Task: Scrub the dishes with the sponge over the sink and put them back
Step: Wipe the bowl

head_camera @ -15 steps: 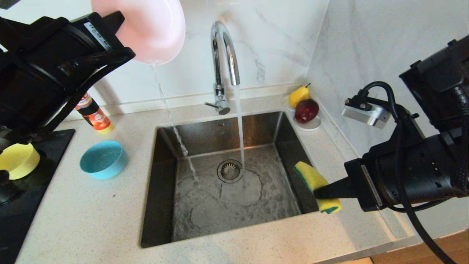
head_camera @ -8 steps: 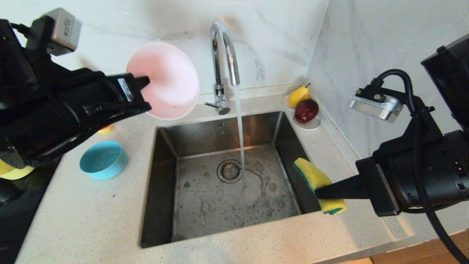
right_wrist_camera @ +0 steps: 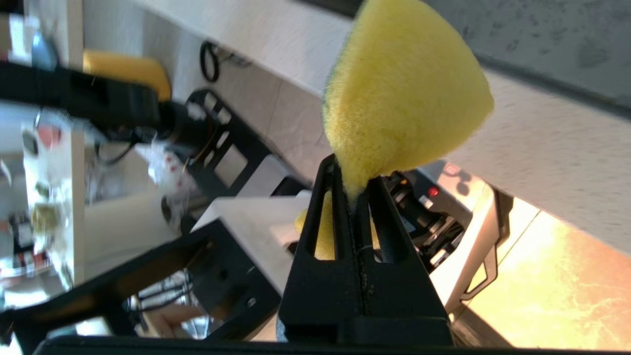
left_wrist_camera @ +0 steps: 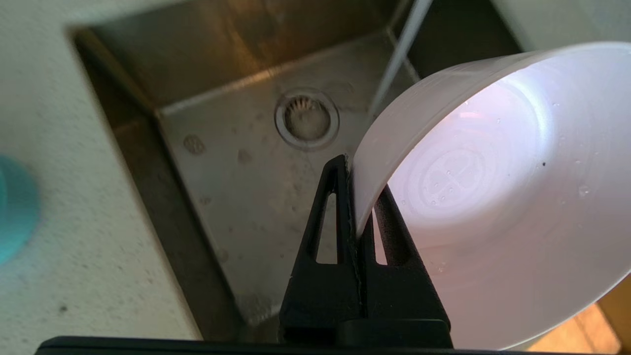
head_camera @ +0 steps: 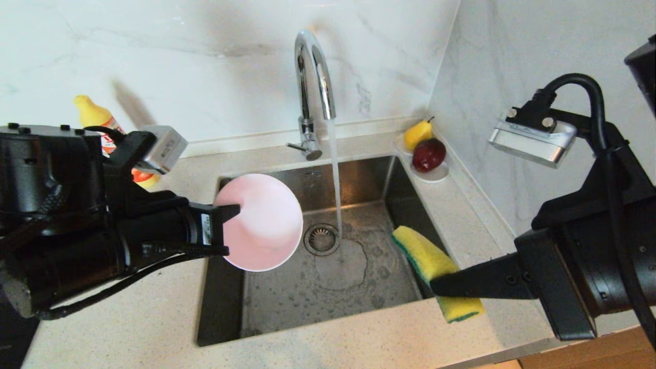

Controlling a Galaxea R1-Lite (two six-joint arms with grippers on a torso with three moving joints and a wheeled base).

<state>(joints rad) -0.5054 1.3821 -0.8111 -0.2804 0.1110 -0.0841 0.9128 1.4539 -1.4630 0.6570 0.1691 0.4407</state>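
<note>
Presently, the pink bowl is clamped by the left gripper over the sink; the sponge, pinched in the right gripper, must be brought against it for scrubbing.

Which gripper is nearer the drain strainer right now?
Left. The left gripper holds the pink bowl just left of the drain strainer; the right gripper holds the sponge by the sink's right wall.

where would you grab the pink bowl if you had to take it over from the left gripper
By the rim on the free side of the pink bowl, coming from the sink's right. The thin wall suits a pinch over the edge, as the left gripper does, and the bowl is tipped on edge, its opening turned toward the head camera.
</note>
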